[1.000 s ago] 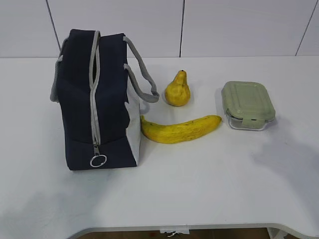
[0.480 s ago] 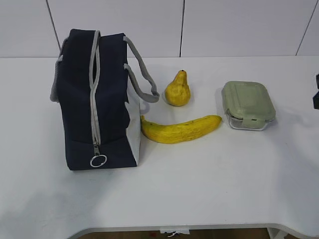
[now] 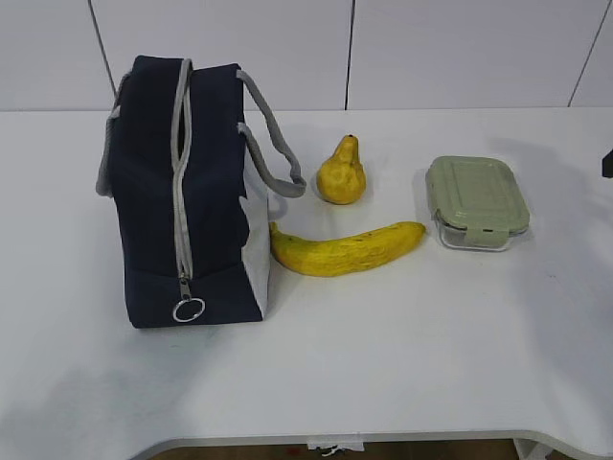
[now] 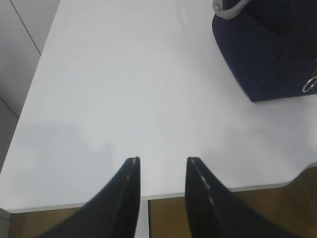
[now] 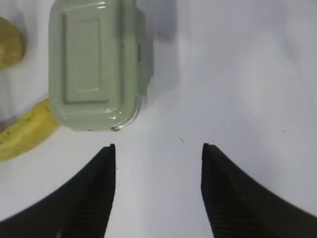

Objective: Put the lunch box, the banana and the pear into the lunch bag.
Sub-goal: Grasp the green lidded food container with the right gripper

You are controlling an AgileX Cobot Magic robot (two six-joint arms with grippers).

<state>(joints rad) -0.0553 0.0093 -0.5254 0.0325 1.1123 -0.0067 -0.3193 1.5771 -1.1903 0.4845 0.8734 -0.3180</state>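
The navy lunch bag [image 3: 182, 192] lies on the left of the white table, its grey zipper open and the ring pull [image 3: 189, 310] at the near end; its corner shows in the left wrist view [image 4: 267, 49]. The pear [image 3: 341, 172] stands right of the bag. The banana [image 3: 345, 250] lies in front of the pear. The lunch box [image 3: 476, 202] with its sage-green lid sits to the right; it also shows in the right wrist view [image 5: 96, 62]. My right gripper [image 5: 158, 148] is open and empty, above the table just right of the box. My left gripper [image 4: 162, 161] is open and empty over the table's near-left edge.
A white panelled wall [image 3: 345, 48] stands behind the table [image 3: 383, 364]. The table's front edge [image 4: 148, 201] lies under my left gripper. A dark part of the right arm [image 3: 607, 163] shows at the exterior view's right edge.
A dark part of the right arm has come into the exterior view at the right edge and its shadow has moved over the table near the lunch box. The objects have not moved.
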